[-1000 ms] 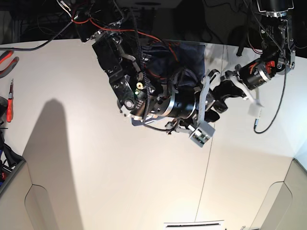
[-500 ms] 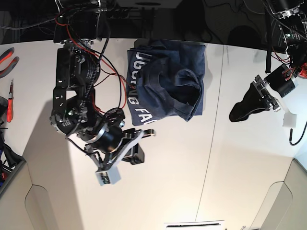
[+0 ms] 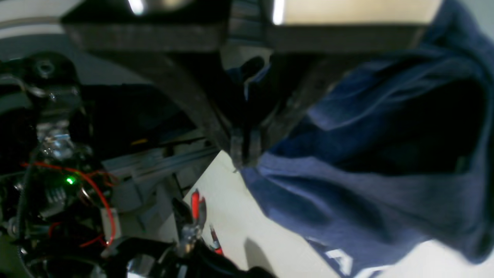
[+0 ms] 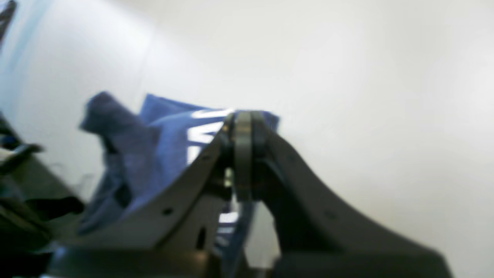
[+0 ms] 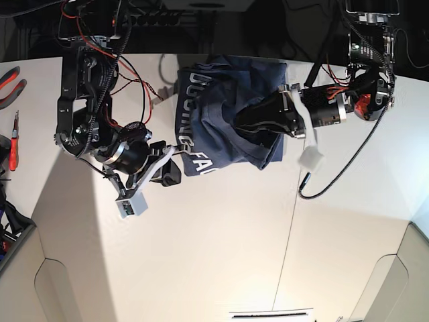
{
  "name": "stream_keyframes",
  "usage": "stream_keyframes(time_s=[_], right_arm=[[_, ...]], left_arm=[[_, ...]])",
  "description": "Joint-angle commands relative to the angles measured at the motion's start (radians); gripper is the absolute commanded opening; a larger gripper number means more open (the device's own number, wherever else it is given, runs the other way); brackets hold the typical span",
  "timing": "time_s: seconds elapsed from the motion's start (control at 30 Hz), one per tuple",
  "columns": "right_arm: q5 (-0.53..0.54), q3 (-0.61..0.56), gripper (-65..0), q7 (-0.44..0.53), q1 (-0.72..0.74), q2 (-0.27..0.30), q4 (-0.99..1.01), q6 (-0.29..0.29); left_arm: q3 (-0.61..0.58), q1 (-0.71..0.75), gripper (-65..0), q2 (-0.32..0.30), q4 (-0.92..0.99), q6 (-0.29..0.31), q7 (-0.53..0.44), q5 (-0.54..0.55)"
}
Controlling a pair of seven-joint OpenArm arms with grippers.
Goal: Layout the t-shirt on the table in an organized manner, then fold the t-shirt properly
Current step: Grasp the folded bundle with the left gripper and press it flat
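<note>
T-shirt (image 5: 214, 114) bunched, red pliers (image 5: 8, 86) apparently far left

Right pincer (image 4: 242, 154) closed — left (image 3: 244, 148) pinched

A dark strip (image 5: 221, 27) runs along the far side of the scene, crowded with black cables and red wires and too dim to make out further. At the left edge lie red-handled pliers (image 5: 8, 86) and, nearer, a slim red-handled tool (image 5: 13, 141). Light falls from the near side, casting a broad grey shadow (image 5: 74, 228) toward the far side on the left, and two pale rounded panels (image 5: 415, 268) stand at the near corners.
</note>
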State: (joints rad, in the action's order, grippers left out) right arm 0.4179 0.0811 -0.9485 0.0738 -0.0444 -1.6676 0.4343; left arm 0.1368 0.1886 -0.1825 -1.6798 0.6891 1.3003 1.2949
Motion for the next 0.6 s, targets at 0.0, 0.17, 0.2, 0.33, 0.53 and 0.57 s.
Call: stream_keyframes(time_s=[0.0,0.17,0.2,0.33,0.53,0.57], right_arm=[[0.04,0.0,-65.0,0.02,0.017,0.0,-0.016,0.023],[0.145,-0.005,-65.0,0.019,0.017,0.0,-0.016,0.079],[0.153,-0.01,-65.0,0.019,0.018,0.0,-0.016,0.087],[0.158,-0.063,-65.0,0.019,0.017,0.0,-0.016,0.091],[0.126,-0.174,-65.0,0.025,0.017,-0.003,-0.016,0.09],[0.11,-0.189,-65.0,0.027,0.017,-0.003,-0.016,0.09]], left_arm=[[-0.002,-0.008,-51.5,0.001,-0.028,0.009,-0.02,0.015],[-0.01,-0.008,-46.8,0.002,-0.048,0.009,-0.023,-0.069],[-0.01,-0.007,-46.8,0.002,-0.048,0.009,-0.034,-0.102],[-0.01,0.0,-46.8,0.002,-0.048,0.009,-0.07,-0.226],[-0.01,0.009,-46.8,0.002,-0.048,0.009,-0.062,-0.23],[-0.01,0.015,-46.8,0.002,-0.048,0.009,-0.061,-0.23]])
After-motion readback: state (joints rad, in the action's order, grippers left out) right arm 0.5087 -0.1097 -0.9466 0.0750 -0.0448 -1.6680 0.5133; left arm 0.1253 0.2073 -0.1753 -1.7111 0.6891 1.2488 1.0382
